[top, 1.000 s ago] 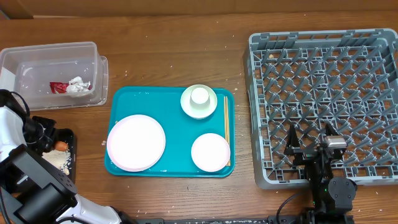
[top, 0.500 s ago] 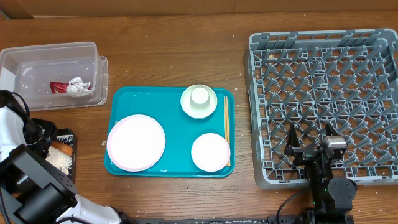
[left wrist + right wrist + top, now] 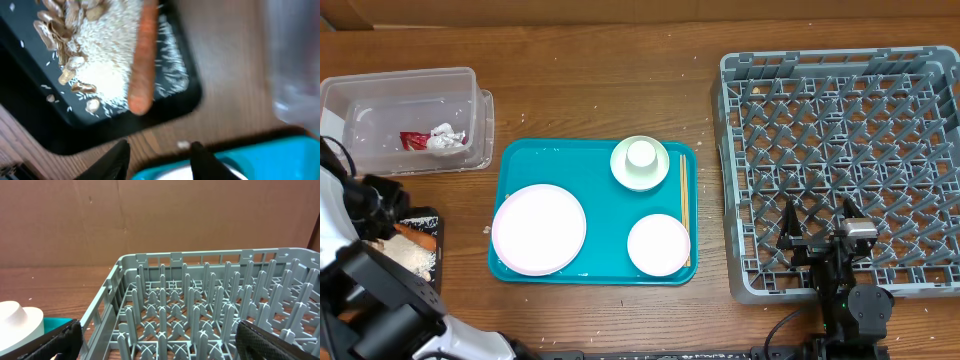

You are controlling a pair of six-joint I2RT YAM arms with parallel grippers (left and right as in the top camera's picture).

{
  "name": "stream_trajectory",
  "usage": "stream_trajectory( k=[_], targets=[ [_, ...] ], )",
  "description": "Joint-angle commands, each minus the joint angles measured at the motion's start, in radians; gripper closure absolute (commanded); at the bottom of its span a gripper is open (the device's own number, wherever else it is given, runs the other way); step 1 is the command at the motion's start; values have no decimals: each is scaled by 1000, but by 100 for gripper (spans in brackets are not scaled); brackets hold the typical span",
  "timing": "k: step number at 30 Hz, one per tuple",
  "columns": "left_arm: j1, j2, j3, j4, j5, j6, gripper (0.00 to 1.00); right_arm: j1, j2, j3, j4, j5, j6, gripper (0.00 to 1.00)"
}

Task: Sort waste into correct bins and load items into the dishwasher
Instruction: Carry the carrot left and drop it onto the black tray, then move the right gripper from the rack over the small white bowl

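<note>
The orange carrot (image 3: 142, 65) lies on beige rice and peanut-shell scraps (image 3: 65, 30) in the black tray (image 3: 30, 115). My left gripper (image 3: 159, 157) hovers open just past that tray's edge, nothing between its fingers. From overhead, the left gripper (image 3: 398, 200) sits between the black tray (image 3: 438, 240) and the clear tub (image 3: 380, 90), which holds the red wrapper (image 3: 414, 141) and the napkin (image 3: 445, 137). The large plate (image 3: 539, 228), small plate (image 3: 658, 244), bowl with cup (image 3: 639, 160) and chopsticks (image 3: 684, 205) rest on the teal tray (image 3: 595, 160). My right gripper (image 3: 815, 228) stands open over the dish rack (image 3: 840, 80).
The rack's upright pegs (image 3: 200, 305) fill the right wrist view between the wide-open right gripper (image 3: 170, 345) fingers, with the white bowl (image 3: 17, 320) at the left edge. Crumbs dot the wooden table (image 3: 600, 90).
My left gripper opened and let go of the carrot, which now lies on the black tray. The gripper then drew back toward the clear tub. The right arm has not moved.
</note>
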Motion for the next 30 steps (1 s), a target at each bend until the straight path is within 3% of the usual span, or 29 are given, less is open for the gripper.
stream_trajectory(
  k=[1, 3, 6, 30],
  targets=[
    [-50, -164, 82, -25, 39, 26, 53, -5, -10, -10, 8, 5, -4, 0],
    [-67, -216, 82, -17, 38, 25, 46, -5, -10, -10, 8, 5, -4, 0],
    [-80, -263, 82, 16, -2, 25, 0, -5, -10, -10, 8, 5, -4, 0],
    [-83, -267, 81, 49, -15, 25, 0, -5, -10, -10, 27, 34, -3, 0]
  ],
)
